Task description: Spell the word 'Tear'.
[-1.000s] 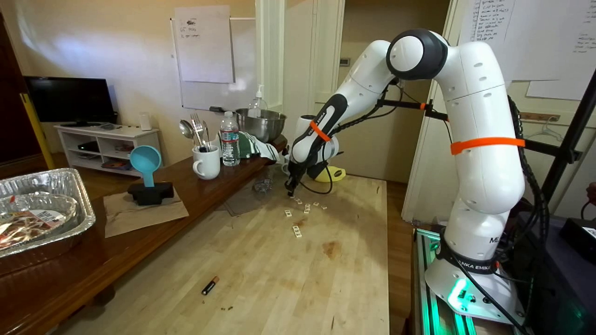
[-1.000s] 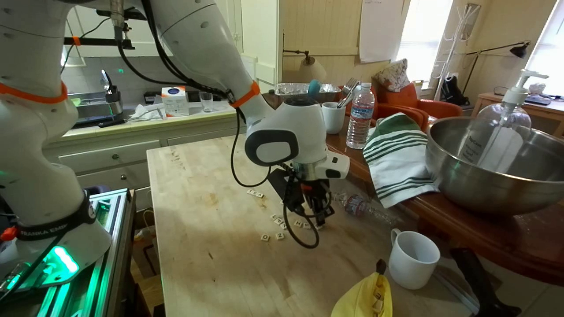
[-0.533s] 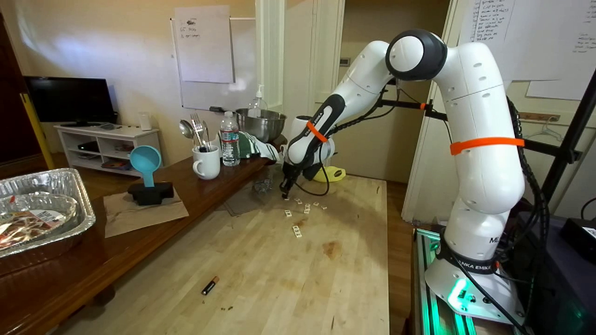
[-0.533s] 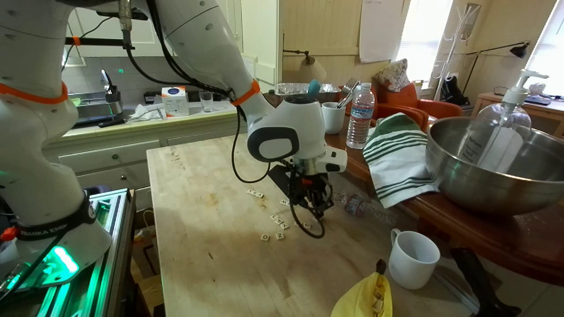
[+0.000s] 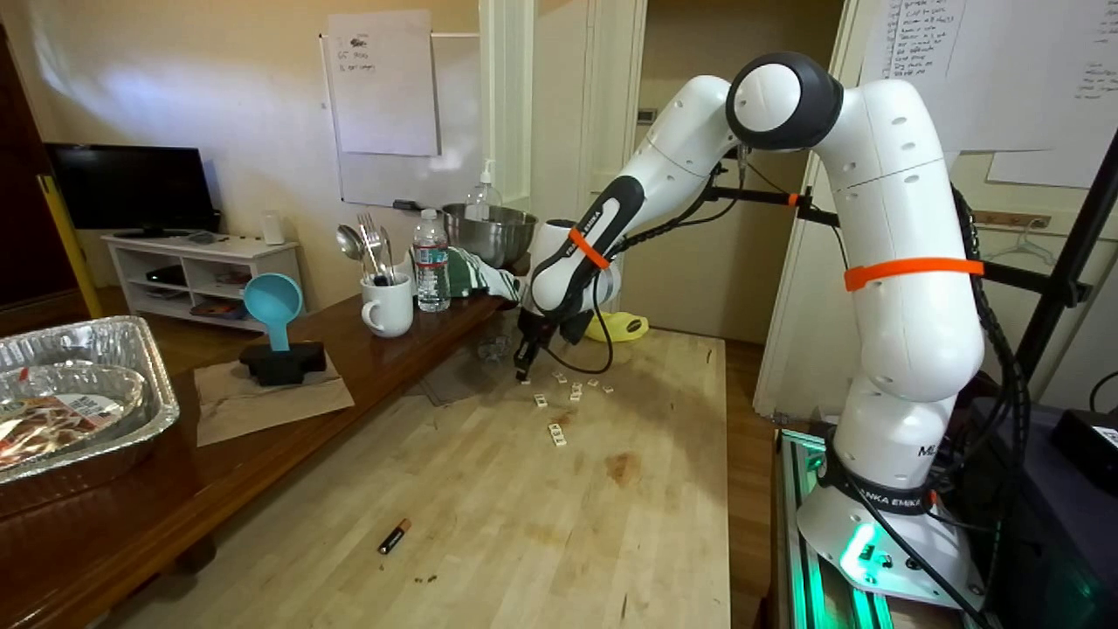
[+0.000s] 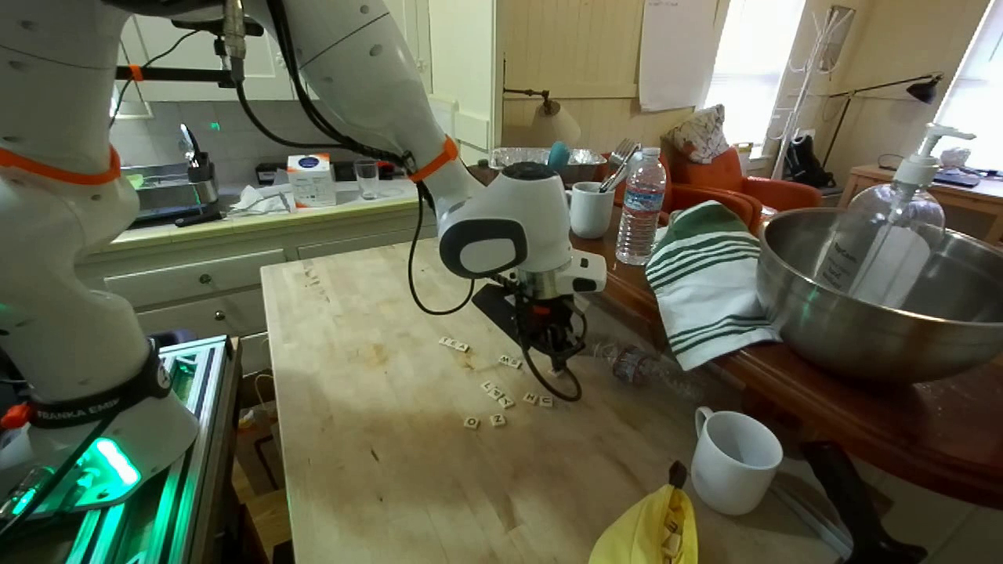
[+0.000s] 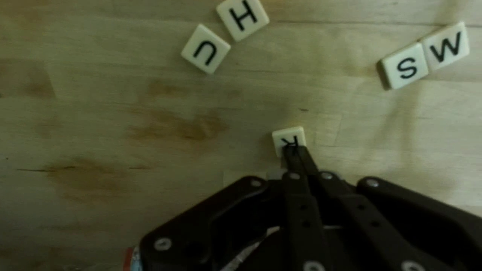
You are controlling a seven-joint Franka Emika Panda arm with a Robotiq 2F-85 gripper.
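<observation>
Several small cream letter tiles lie on the wooden table. A straight row of three tiles (image 5: 557, 434) also shows in an exterior view (image 6: 454, 344); its letters are too small to read surely. In the wrist view an R tile (image 7: 289, 135) lies at the fingertips of my gripper (image 7: 295, 149). The fingers are together, pointing down, and cover part of the tile; they seem to rest on top of it. The gripper shows in both exterior views (image 5: 522, 376) (image 6: 558, 365). H (image 7: 243, 19), U (image 7: 206, 49), S (image 7: 404, 68) and M or W (image 7: 446, 47) tiles lie apart from it.
A clear bottle (image 6: 642, 366) lies near the gripper beside the raised dark counter (image 5: 419, 349). A white mug (image 6: 736, 462) and a yellow pouch (image 6: 654, 529) stand farther along the table. Other tiles (image 6: 497, 394) lie nearby. A battery (image 5: 394, 535) lies on the table.
My gripper has moved toward the row of three tiles, leftward in an exterior view, staying low over the table. The R tile has slid along with the fingertips. The other tiles have stayed put.
</observation>
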